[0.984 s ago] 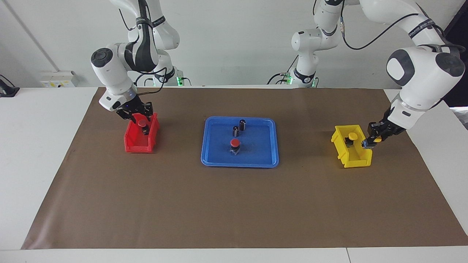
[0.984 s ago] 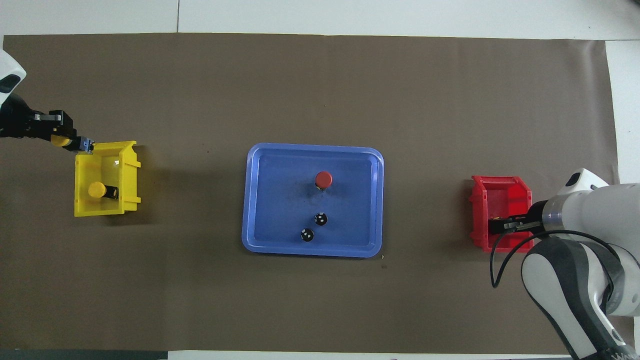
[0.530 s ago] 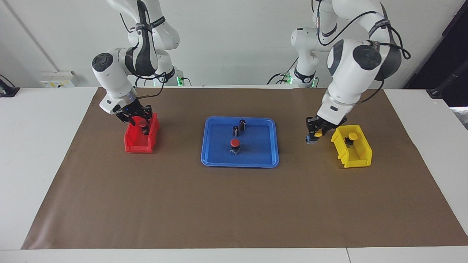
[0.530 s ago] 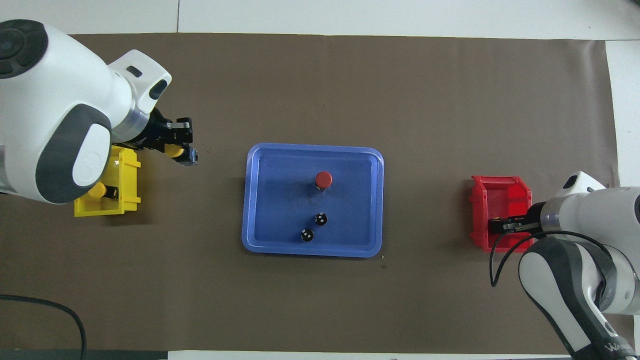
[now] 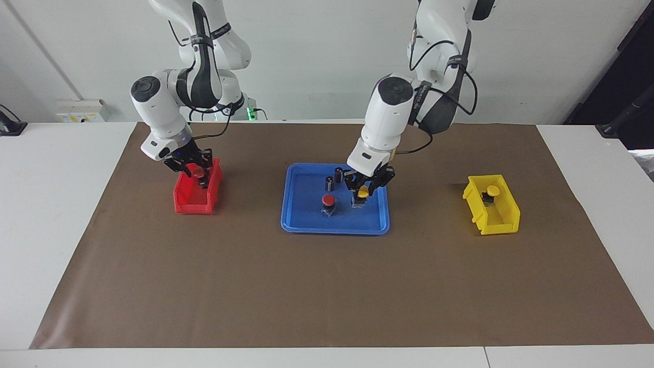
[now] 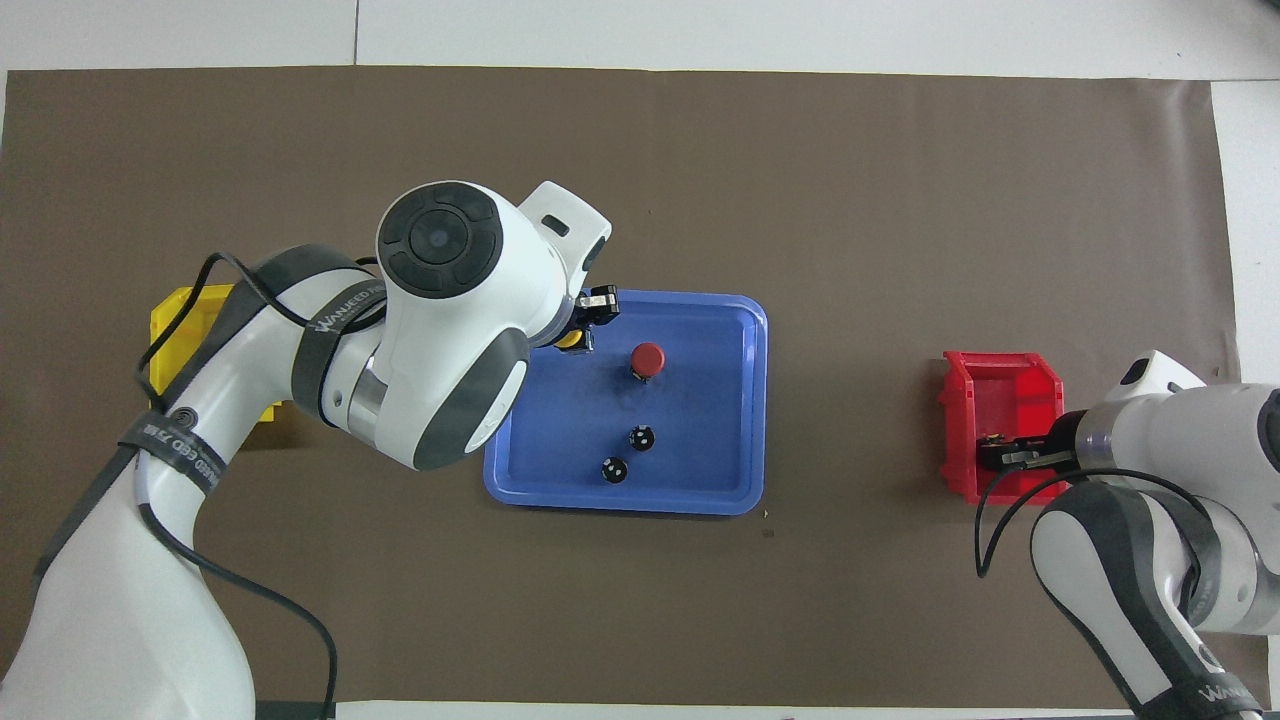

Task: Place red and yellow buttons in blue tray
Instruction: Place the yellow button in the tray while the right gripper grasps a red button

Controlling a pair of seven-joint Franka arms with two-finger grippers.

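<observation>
The left gripper (image 5: pixel 362 193) pinches a yellow button (image 5: pixel 363 192), probably light and stiff, by its base over the blue tray (image 5: pixel 301 222); the right gripper (image 5: pixel 194 171) is closing on a red button (image 5: pixel 196 172).

left gripper (image 5: pixel 364 193) clamped, reaching down; right gripper (image 5: pixel 194 171) closing, low

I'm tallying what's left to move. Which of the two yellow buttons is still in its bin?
The yellow button in the yellow bin, at the left arm's end. The other yellow button is gripped by the left gripper over the blue tray.
</observation>
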